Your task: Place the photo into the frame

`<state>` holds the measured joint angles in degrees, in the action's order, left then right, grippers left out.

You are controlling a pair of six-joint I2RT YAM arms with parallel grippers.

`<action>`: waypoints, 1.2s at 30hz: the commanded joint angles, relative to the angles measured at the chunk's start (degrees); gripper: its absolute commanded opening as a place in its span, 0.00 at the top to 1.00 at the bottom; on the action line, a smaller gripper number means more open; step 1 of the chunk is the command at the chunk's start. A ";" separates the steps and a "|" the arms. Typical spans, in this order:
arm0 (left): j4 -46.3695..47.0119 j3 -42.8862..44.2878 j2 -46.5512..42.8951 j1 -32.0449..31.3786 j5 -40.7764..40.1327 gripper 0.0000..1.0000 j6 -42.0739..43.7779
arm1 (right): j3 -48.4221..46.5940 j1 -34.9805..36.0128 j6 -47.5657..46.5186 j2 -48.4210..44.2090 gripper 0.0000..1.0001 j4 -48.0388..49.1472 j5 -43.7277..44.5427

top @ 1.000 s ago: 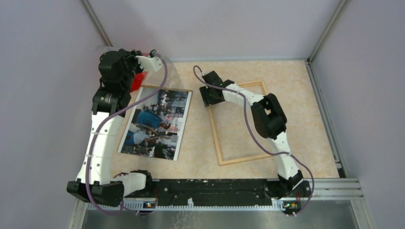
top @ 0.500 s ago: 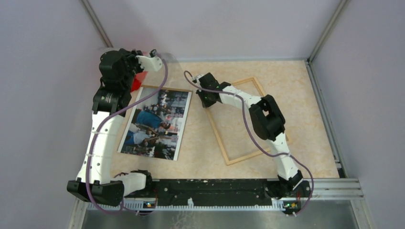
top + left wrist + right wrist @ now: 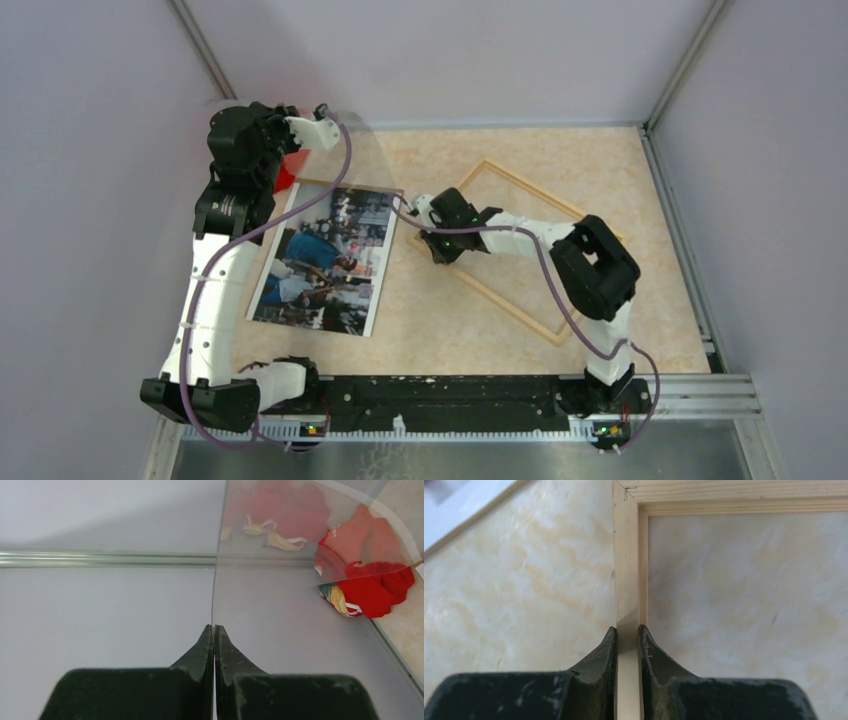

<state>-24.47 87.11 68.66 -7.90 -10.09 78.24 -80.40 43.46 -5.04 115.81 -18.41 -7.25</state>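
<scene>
The photo (image 3: 325,258) lies face up on the table at the left, a brown board edge showing along its far side. The light-wood frame (image 3: 530,187) lies skewed on the table's middle right. My right gripper (image 3: 440,238) is shut on the frame's rail near its left corner; in the right wrist view the rail (image 3: 628,570) runs straight out between the closed jaws of the right gripper (image 3: 628,629). My left gripper (image 3: 214,626) is raised at the back left, shut on the edge of a clear pane (image 3: 300,605), which stands up above the table (image 3: 355,150).
A red bundle (image 3: 290,170) sits in the back left corner behind the pane, seen through it in the left wrist view (image 3: 375,587). Grey walls close in the table on three sides. The photo's white border (image 3: 454,502) lies just left of the frame's corner.
My right gripper closed on the frame's rail and drew it toward me and the photo; the frame swung round to lie diagonally. The left arm and the pane stayed put.
</scene>
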 commanded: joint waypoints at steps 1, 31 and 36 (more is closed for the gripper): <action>2.53 -0.09 -1.49 0.32 0.52 1.00 0.69 | 12.09 4.60 4.02 -9.74 0.97 2.80 -2.75; -6.23 -10.61 -19.03 0.25 62.52 1.00 34.58 | 31.13 -26.57 64.28 -31.87 0.14 29.61 -34.51; -7.47 -9.05 -19.71 0.25 66.34 1.00 42.04 | 34.90 -25.44 74.02 -28.35 0.13 40.25 -34.68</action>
<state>-32.71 74.96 49.52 -7.86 46.50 111.31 -45.93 16.82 58.74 86.52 9.39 -39.03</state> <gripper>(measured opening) 0.006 0.863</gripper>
